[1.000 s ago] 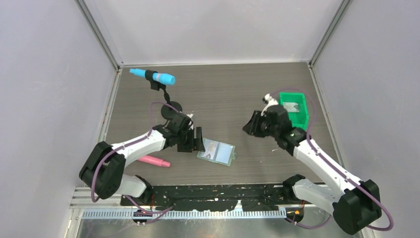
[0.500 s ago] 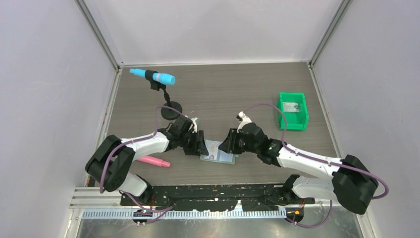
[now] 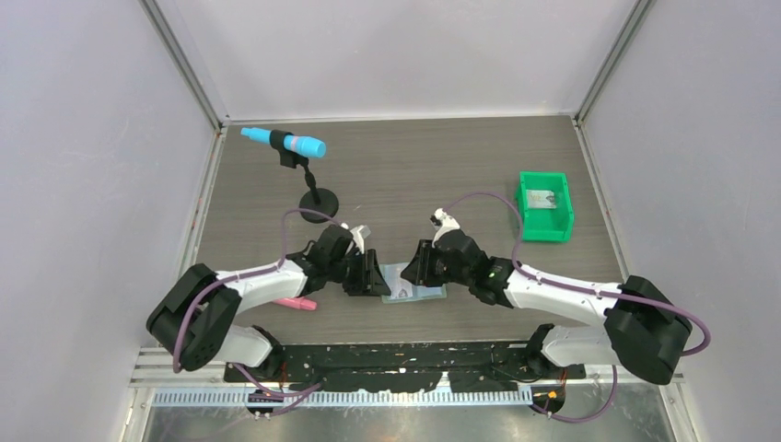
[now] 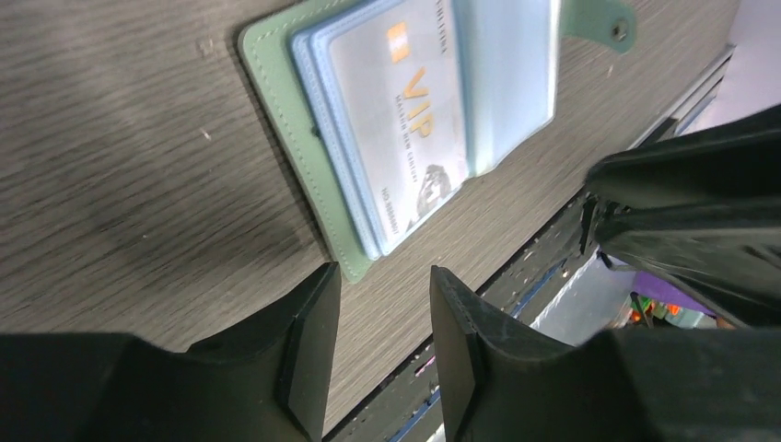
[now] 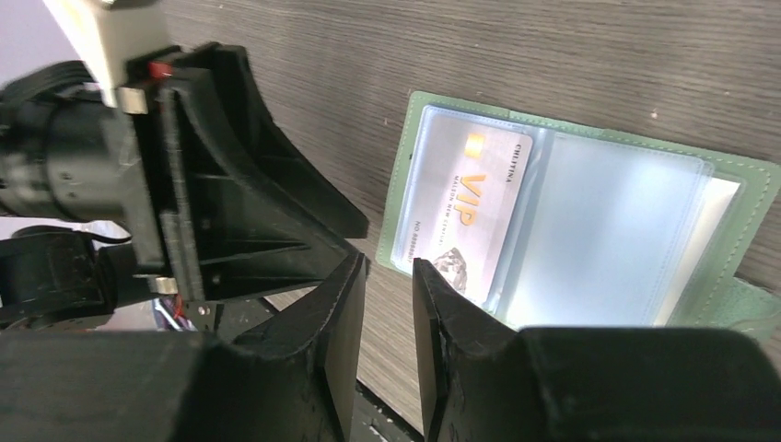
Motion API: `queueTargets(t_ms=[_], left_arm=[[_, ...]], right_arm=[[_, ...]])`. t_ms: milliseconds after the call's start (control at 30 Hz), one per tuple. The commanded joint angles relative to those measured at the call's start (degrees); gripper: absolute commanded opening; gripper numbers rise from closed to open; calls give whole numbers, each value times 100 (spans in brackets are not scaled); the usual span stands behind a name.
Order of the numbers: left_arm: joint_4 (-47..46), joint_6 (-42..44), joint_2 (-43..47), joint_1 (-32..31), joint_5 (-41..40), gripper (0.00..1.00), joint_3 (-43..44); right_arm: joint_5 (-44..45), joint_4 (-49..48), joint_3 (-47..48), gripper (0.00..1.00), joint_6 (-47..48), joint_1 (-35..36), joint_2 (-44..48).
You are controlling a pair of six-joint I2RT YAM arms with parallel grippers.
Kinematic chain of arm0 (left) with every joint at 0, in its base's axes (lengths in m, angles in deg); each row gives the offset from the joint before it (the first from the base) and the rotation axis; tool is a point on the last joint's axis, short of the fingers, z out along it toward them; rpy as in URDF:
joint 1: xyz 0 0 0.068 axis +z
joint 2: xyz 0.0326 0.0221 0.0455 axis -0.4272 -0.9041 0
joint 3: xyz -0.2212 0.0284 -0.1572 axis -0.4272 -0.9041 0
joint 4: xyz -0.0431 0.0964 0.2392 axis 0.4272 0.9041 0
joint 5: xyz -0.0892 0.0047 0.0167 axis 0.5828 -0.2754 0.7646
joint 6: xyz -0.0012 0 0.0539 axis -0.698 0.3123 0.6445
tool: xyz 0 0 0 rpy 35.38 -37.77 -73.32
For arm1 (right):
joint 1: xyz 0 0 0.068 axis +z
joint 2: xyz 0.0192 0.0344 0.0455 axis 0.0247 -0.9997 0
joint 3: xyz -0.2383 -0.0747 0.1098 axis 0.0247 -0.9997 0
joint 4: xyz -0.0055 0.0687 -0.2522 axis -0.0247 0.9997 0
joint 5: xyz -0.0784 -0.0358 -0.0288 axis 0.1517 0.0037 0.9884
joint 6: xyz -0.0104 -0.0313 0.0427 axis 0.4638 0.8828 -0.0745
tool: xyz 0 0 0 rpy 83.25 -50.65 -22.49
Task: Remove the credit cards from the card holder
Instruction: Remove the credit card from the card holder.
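Since half a second ago the right pincer (image 3: pixel 412 267) has been brought a little further left and the left pincer (image 3: pixel 373 276) drawn slightly toward the near edge. The two now face each other closely; a second ago the right one was still up by the green bin (image 3: pixel 545 206).

Left pincer: fingers narrowly apart, nothing between them, tips just off the near corner of the card holder (image 3: pixel 416 293). Right pincer: fingers parted by a slimmer gap, also gripping nothing, tips poised over the holder's left panel edge.

The card holder lies open and flat, near the near edge of the tabletop (image 3: pixel 414 166), about mid-width. One credit card (image 4: pixel 405 129) — pale, printed "VIP" — is seen still inside the left see-through pocket. Whether the right pocket holds a card cannot be told.

In the wrist views the near table edge and the black rail (image 3: pixel 405 354) are seen just beyond the holder's corner — little room on that side. Bare wood is seen toward the far edge, between the blue microphone (image 3: pixel 284 142) on its stand (image 3: pixel 319 201) and the bin by the right edge. A pink pen (image 3: pixel 293 302) lies beside the left arm, near the near edge.
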Motion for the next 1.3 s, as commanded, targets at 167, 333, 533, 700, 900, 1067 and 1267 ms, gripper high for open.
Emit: queueTargets(t_ms=[167,333,533,700,900,1067,1267], left_arm=[[-160,-179,343,-22,35,23,322],[-311,-109,123,-16,39,8,453],[-714,-105,-268,-23,159,0,406],[-842,-71,-551,-18,169,0,387],[-618,79,-637,-23,-69,0,395],[-358,288,-652,-20,-290,0,415],[-353,304,-751,-20,-310,0,388]], right_arm=[[211,260,456,32,711,-26,-108],[144,189,448,32,776,-57,-242],[58,126,383,32,830,-187,-533],[-129,-199,213,32,767,-281,-715],[-312,-376,152,31,730,-383,-897],[-344,-425,74,30,726,-488,-906],[-366,-508,4,30,715,-515,-1006]])
